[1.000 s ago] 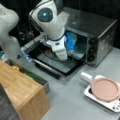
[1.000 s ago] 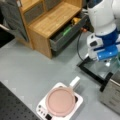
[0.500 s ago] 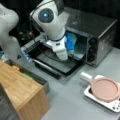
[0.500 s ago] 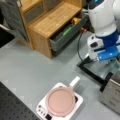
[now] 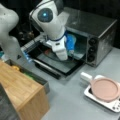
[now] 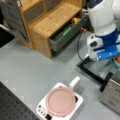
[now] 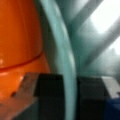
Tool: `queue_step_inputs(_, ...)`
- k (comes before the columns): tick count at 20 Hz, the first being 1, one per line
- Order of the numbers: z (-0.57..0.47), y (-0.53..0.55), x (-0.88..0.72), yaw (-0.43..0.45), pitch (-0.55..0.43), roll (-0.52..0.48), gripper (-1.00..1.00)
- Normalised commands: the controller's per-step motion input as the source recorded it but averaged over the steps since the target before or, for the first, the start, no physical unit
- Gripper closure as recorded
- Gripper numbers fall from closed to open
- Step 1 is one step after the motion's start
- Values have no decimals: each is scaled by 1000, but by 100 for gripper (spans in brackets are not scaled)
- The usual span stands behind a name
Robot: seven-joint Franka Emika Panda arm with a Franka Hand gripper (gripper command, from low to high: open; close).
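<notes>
The grey table (image 5: 75, 100) takes up most of the room, and at a front view's bottom left stands a wooden cabinet (image 5: 20, 92), shown at a front view's top with its flat top bare (image 6: 53, 17) and a grey drawer (image 6: 67, 37) pulled open with yellow and green things inside. Next in bulk is the white robot arm (image 5: 53, 22), bent down toward the toaster oven (image 5: 97, 32), a steel box at a front view's right whose dark door (image 5: 58, 63) lies folded down flat on the table. The arm's wrist reaches into the oven's mouth, and the gripper (image 7: 68, 96) is down there with it. In the wrist view the two dark fingers (image 7: 48, 97) sit on either side of the pale teal rim of a bowl (image 7: 63, 57), pinched narrowly on that rim, one finger on each face. The bluish thing beside the wrist in a front view is part of the gripper itself. An orange object (image 7: 20, 37) lies pressed close against the bowl's inner side in the wrist view; what it is I cannot tell. Well apart from the oven, toward a front view's bottom right, a small white hot plate (image 5: 112, 103) carries a pink pan (image 5: 105, 88), seen in both front views (image 6: 60, 101).
</notes>
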Motion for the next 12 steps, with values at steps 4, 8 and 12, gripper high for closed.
queue_step_inputs(4, 105, -140, 39, 85, 10, 67, 100)
queue_step_inputs(8, 159, -183, 48, 110, 53, 33, 100)
queue_step_inputs(12, 178, -190, 89, 121, 79, -17, 100)
